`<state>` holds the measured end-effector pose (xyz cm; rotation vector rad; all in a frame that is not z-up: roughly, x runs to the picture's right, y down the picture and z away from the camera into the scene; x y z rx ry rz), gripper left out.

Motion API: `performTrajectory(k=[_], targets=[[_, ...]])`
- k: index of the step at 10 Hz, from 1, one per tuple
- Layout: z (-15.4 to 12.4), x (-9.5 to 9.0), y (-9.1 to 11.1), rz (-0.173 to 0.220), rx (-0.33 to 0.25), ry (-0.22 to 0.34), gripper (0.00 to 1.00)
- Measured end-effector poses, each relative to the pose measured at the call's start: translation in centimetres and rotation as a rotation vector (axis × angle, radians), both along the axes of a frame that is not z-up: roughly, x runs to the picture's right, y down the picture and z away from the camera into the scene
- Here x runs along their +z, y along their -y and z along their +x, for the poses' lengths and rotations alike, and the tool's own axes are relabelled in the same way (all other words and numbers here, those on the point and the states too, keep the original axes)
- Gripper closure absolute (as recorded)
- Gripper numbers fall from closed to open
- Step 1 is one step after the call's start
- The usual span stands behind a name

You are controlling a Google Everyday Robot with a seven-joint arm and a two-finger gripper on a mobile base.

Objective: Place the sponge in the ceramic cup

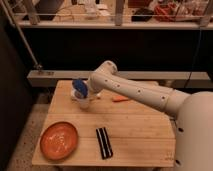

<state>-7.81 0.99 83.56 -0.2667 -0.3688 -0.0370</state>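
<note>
A white ceramic cup [83, 103] stands on the wooden table [135, 125] near its back left. A blue sponge [79, 86] sits at the cup's mouth, its upper part sticking up above the rim. My gripper [88, 90] is right beside the sponge, just above and to the right of the cup, at the end of the white arm reaching in from the right. The arm's wrist hides where the gripper meets the sponge.
An orange plate [59, 140] lies at the table's front left. A black strip with white stripes along it lies near the front middle. A small orange object [119, 99] rests behind the arm. A dark shelf wall runs behind the table.
</note>
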Motion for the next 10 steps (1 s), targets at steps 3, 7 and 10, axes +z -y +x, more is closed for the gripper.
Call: performTrajectory(k=[3,7,10], targets=[[0.1,-1.2,0.1,0.004,-0.013,-0.002,0.2],[1.8,-2.7,0.5,0.037,0.013,-0.071,0.2],[2.7,-2.6,0.6,0.061,0.039,-0.119,0.27]])
